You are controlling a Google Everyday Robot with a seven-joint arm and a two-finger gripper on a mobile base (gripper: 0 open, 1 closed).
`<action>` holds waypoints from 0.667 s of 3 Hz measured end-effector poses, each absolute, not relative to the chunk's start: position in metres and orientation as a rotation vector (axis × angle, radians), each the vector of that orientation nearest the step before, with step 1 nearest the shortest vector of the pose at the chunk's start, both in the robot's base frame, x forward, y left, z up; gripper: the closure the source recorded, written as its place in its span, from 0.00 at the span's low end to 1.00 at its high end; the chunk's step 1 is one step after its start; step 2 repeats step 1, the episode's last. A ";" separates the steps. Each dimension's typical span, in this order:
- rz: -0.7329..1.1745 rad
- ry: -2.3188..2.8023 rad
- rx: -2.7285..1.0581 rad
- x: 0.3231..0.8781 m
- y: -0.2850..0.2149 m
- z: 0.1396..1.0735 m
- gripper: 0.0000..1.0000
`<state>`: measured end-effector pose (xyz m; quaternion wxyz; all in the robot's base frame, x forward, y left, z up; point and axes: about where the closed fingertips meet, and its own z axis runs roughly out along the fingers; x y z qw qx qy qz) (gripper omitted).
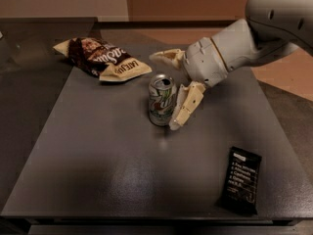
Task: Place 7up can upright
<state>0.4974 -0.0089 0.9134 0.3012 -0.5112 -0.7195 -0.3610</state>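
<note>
The 7up can (161, 100) stands upright on the dark grey table (122, 165), near its middle, silver top with pull-tab facing up. My gripper (164, 91) is open around it. One cream finger (168, 58) is behind the can and clear of it. The other finger (187, 105) is close against the can's right side; I cannot tell whether it touches. The white arm comes in from the upper right.
A brown-and-cream snack bag (100, 58) lies at the back left of the table. A flat black bar wrapper (240, 180) lies at the front right. The table's front edge runs along the bottom of the view.
</note>
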 end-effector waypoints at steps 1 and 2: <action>-0.958 -1.909 -1.356 0.497 -0.009 0.913 0.00; -0.958 -1.909 -1.356 0.497 -0.009 0.913 0.00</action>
